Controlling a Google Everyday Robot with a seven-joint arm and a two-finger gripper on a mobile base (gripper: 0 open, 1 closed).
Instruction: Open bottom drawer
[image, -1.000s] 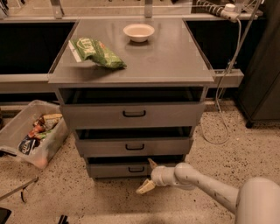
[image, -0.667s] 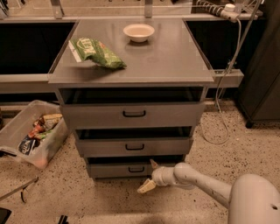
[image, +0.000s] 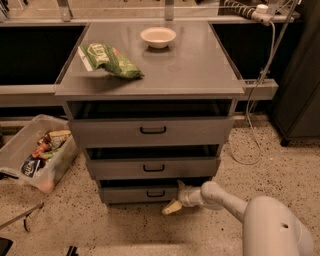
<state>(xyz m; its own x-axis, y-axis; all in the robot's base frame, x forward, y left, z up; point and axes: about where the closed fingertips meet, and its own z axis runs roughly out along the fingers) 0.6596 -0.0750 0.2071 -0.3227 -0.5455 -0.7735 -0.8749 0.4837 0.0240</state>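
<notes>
The grey cabinet (image: 150, 75) has three drawer fronts. The bottom drawer (image: 130, 194) is the shortest front, low near the floor, with a small black loop handle (image: 155, 193) at its centre. It stands out a little from the cabinet, like the two above. My gripper (image: 176, 197) is at the end of the white arm (image: 225, 197) that reaches in from the lower right. It sits just right of the handle, against the drawer front. One finger points up beside the front, the other (image: 171, 208) points down-left below it.
A green bag (image: 107, 59) and a white bowl (image: 158, 36) lie on the cabinet top. A clear bin of packets (image: 37, 152) stands on the floor at left. A white cable (image: 250, 135) hangs at right. A dark cabinet (image: 300, 75) is at far right.
The gripper has stayed at the right of the bottom drawer's handle. The drawer front shows no clear movement.
</notes>
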